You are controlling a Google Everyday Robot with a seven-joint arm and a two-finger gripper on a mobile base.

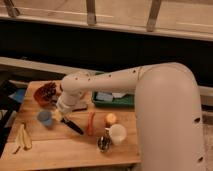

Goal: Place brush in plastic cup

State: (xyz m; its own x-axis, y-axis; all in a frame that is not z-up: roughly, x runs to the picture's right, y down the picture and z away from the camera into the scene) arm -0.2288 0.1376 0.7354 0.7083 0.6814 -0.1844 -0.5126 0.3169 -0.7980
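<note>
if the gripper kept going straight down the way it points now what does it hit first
Likely the brush: the gripper, shut, hangs at its near end, right of the plastic cup. Depth is unclear.

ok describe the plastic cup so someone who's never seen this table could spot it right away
On the wooden table, look along the left side, just below the dark red bowl. The plastic cup is the small light-blue round one, beside the gripper shut on the brush. Unlike the white mug, it has no handle.
</note>
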